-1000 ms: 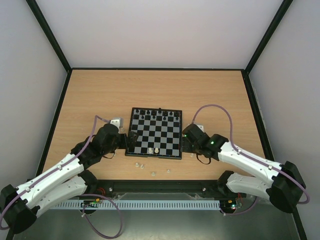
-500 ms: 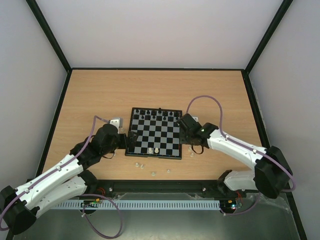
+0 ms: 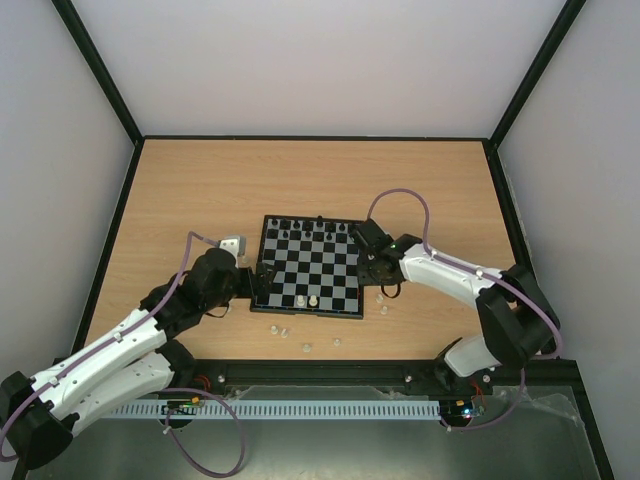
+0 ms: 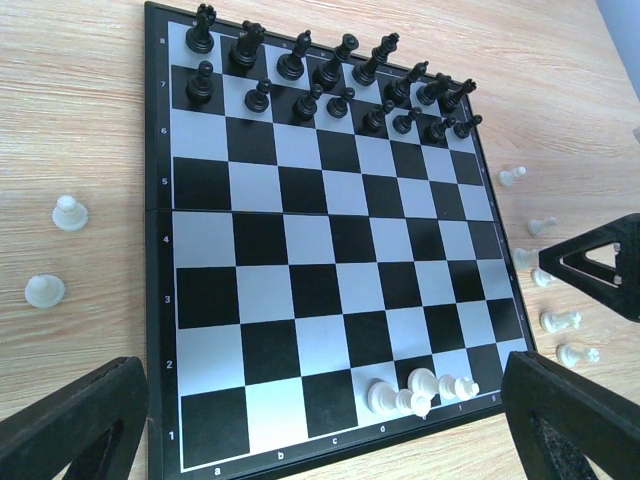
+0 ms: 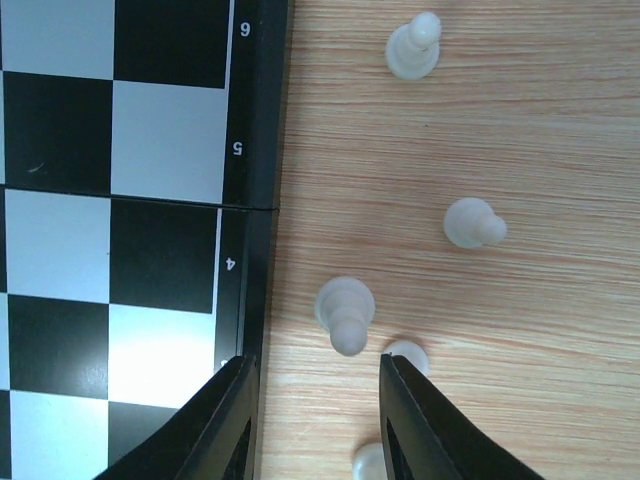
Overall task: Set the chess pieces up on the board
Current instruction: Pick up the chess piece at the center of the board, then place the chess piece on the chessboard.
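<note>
Pale walls are boxing in a wood table [image 3: 200, 190] w/ a black rim. The board [image 3: 312, 272] is sitting mid-table, between the two arms. Black men [image 4: 330, 85] are standing in their two far ranks, so that side looks done. Only a few white men [image 4: 420, 390] are standing on rank 1, bunched together. The rest are loose on the wood around the board, prob. why both arms are crowding in at its sides.

Left gripper [image 4: 325, 375] is hanging over the board's near-left corner w/ fingers spread full wide, holding nothing; likely just waiting its turn.

Right gripper [image 5: 315, 365] is pointing down beside the board's right edge, abt rank 4. Its jaws are part-narrowed w/ a gap showing, lined up on a white pawn [image 5: 345, 312] standing just ahead of the tips. A second pale piece [image 5: 368, 462] is showing low in the gap; can't tell if a finger is touching it. Nothing is looking pinched from both sides.
</note>
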